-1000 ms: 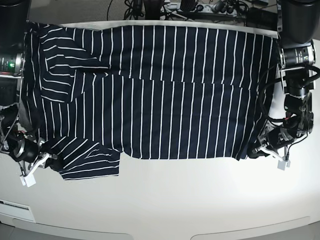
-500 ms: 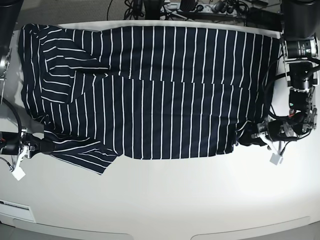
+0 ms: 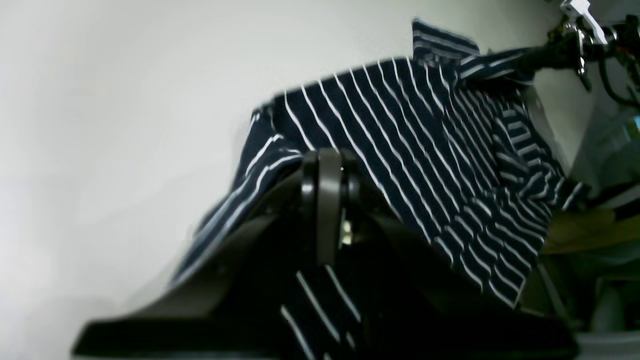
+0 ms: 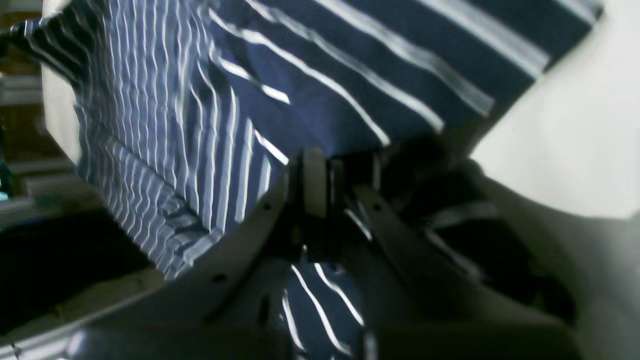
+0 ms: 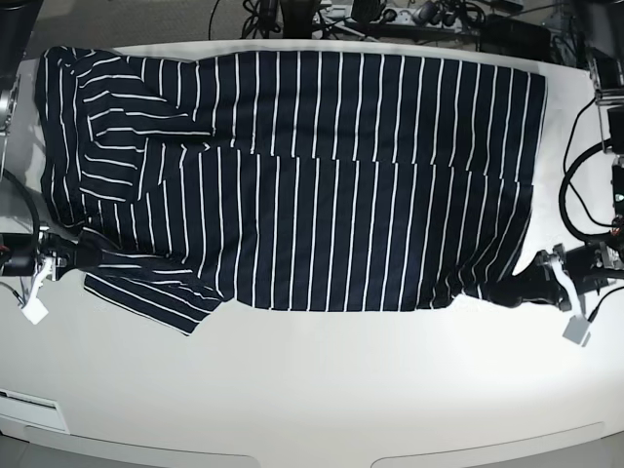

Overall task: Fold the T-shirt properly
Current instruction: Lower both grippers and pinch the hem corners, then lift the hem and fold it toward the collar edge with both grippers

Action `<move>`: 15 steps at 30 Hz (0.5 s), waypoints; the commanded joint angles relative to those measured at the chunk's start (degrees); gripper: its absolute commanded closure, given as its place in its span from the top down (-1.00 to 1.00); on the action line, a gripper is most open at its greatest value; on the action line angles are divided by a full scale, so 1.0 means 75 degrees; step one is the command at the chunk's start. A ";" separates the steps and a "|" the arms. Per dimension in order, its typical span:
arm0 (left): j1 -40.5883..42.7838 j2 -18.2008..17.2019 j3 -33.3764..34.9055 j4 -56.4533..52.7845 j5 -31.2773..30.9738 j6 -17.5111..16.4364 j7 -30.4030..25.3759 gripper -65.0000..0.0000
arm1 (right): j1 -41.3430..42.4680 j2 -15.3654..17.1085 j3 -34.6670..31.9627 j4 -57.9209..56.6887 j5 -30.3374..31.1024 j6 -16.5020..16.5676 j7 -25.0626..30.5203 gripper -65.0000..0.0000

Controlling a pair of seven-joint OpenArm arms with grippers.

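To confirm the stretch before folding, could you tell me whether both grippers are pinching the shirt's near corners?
Yes: in the base view the left gripper and right gripper each clamp a near corner of the T-shirt.

The left pincer (image 5: pixel 526 290) sits low at the right side of the base view. It slants down and points inward. Its two fingers (image 3: pixel 322 200) are squeezed tight together, with a corner of the T-shirt (image 5: pixel 322 175) pinched between them. Dark cables loop up from the arm behind it.

The right pincer (image 5: pixel 73 255) sits low at the left side of the base view. It also slants down and points inward, toward the other arm. Its fingers (image 4: pixel 314 185) are pressed together too, and they grip the striped cloth near the sleeve. Both arms are stretched wide apart, one at each end.
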 commanded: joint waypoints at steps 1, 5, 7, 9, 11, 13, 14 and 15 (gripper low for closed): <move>-0.0061 -0.0239 -0.0070 0.0204 -0.0157 -0.0057 -0.0149 -1.00 | 0.0076 0.0356 0.0061 0.0417 0.0234 0.0040 0.0291 -1.00; 0.0323 -0.0580 -0.0073 0.0358 -0.0020 -0.0057 -0.0405 -1.00 | -0.0746 0.0743 0.0087 0.1950 0.0234 0.0040 0.1201 -1.00; 0.0335 -0.0673 -0.0073 0.0370 0.0152 -0.0057 -0.0414 -1.00 | -0.1090 0.0775 0.0248 0.2707 0.0234 0.0040 0.1690 -1.00; 0.0335 -0.0758 -0.0073 0.0452 0.0472 -0.0057 -0.0420 -1.00 | -0.1501 0.0761 0.0487 0.3445 -0.0641 0.0040 0.2463 -1.00; 0.0399 -0.0857 -0.0073 0.0597 0.0749 -0.0057 -0.0498 -1.00 | -0.1961 0.0758 0.0772 0.4197 -0.1638 0.0040 0.3363 -1.00; 0.0554 -0.1003 -0.0073 0.0831 0.0924 -0.0057 -0.0714 -1.00 | -0.2425 0.0758 0.1113 0.4969 -0.2492 0.0040 0.4065 -1.00; 0.0644 -0.1081 -0.0073 0.0962 0.0918 -0.0057 -0.0761 -1.00 | -0.2637 0.0758 0.1276 0.5353 -0.2801 0.0040 0.4287 -1.00; 0.0746 -0.1169 -0.0073 0.1110 0.0912 -0.0057 -0.0833 -1.00 | -0.2856 0.0764 0.1437 0.5697 -0.3005 0.0040 0.4406 -1.00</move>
